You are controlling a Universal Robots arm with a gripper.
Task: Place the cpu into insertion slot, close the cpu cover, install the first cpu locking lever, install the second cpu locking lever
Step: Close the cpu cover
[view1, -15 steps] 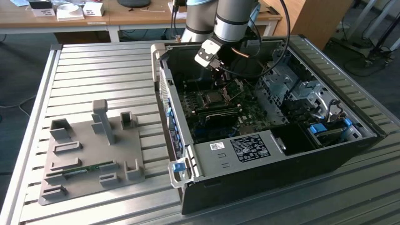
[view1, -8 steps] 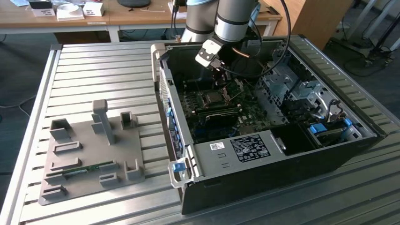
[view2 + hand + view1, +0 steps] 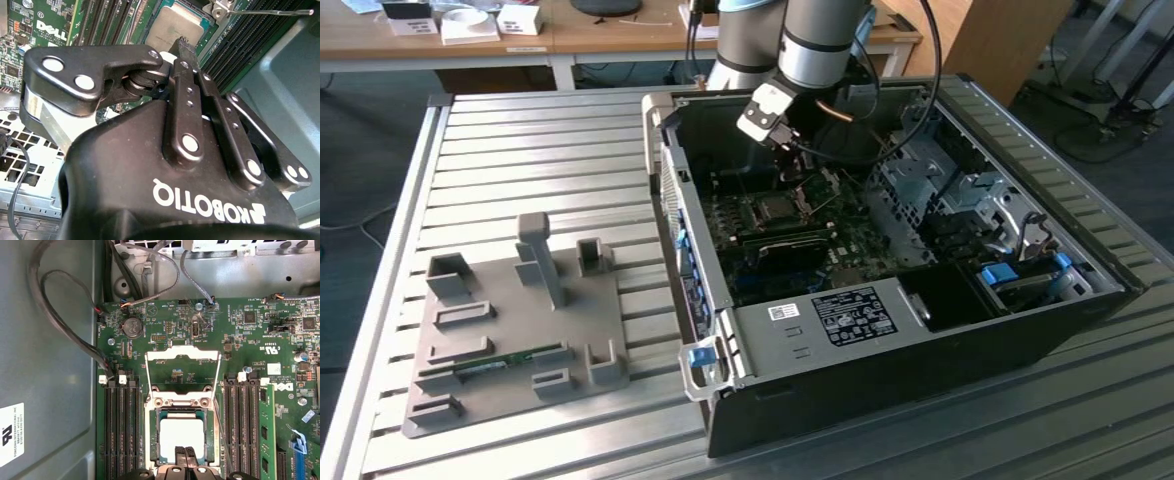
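End effector (image 3: 186,454), tips pressed together, is hovering at the cpu (image 3: 180,436) just beneath; an off-centre push could tilt it askew.

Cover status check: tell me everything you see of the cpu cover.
The cpu cover is a thin silvery metal frame with an open centre, green board showing through it. It is open, swung back off the socket from its hinged edge, where two screws sit next to the cpu. The cpu lies uncovered in the socket. Nothing touches the cover's free end; the gripper, jaws together, is over the cpu's opposite edge.
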